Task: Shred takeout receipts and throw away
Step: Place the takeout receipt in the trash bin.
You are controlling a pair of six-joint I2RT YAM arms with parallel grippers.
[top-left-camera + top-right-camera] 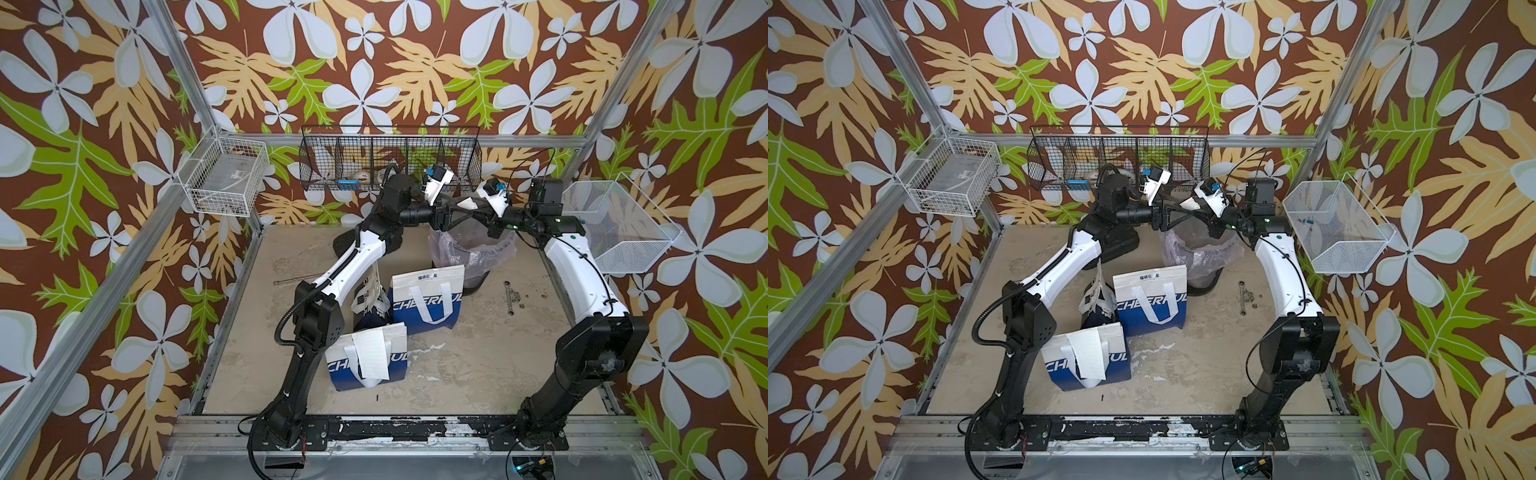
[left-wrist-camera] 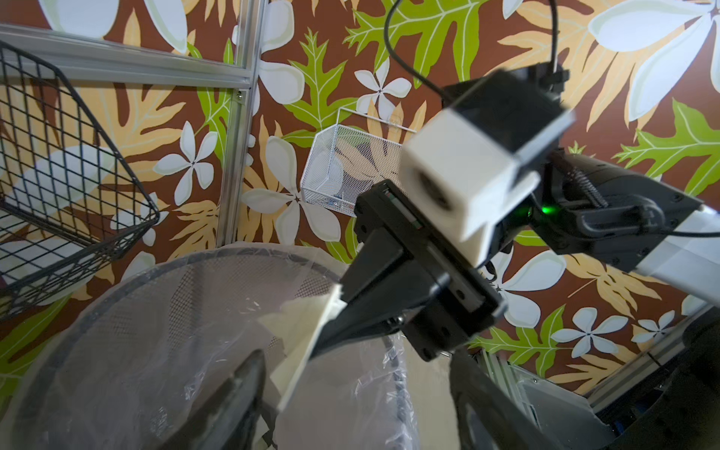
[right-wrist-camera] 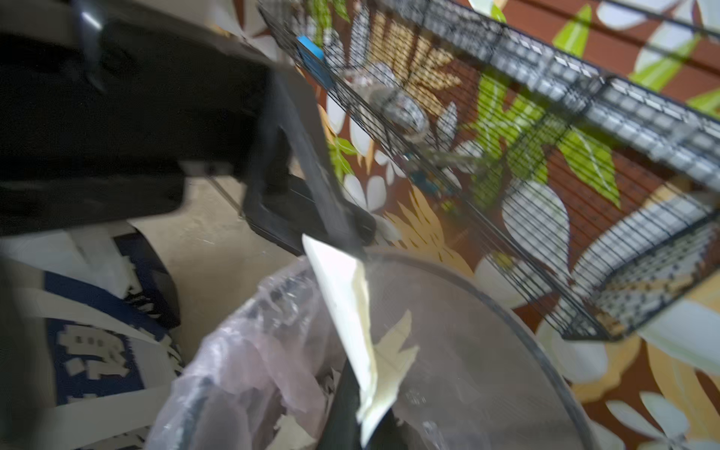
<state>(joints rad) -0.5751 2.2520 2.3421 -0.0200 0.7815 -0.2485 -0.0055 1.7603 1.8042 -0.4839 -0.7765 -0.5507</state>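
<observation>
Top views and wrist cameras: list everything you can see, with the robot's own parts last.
Carrier bags: three, blue and white, mid-table.
Bin: one, black mesh with clear liner, table's back.
Receipt: one whole, white, on the nearest bag.
Receipt piece: one, white, held over the bin.
Wrench: one, metal, right of the bin.
Wire baskets: three, one black, two white, on the walls.
Left gripper: one, black, open over the bin.
Right gripper: one, black, shut on the receipt piece.

Receipt [image 3: 343, 304]: matt white paper, torn edge, held between jaws.
Liner [image 3: 249, 350]: glossy clear plastic, crinkled, below jaws.
Bin [image 2: 187, 292]: black metal mesh.
</observation>
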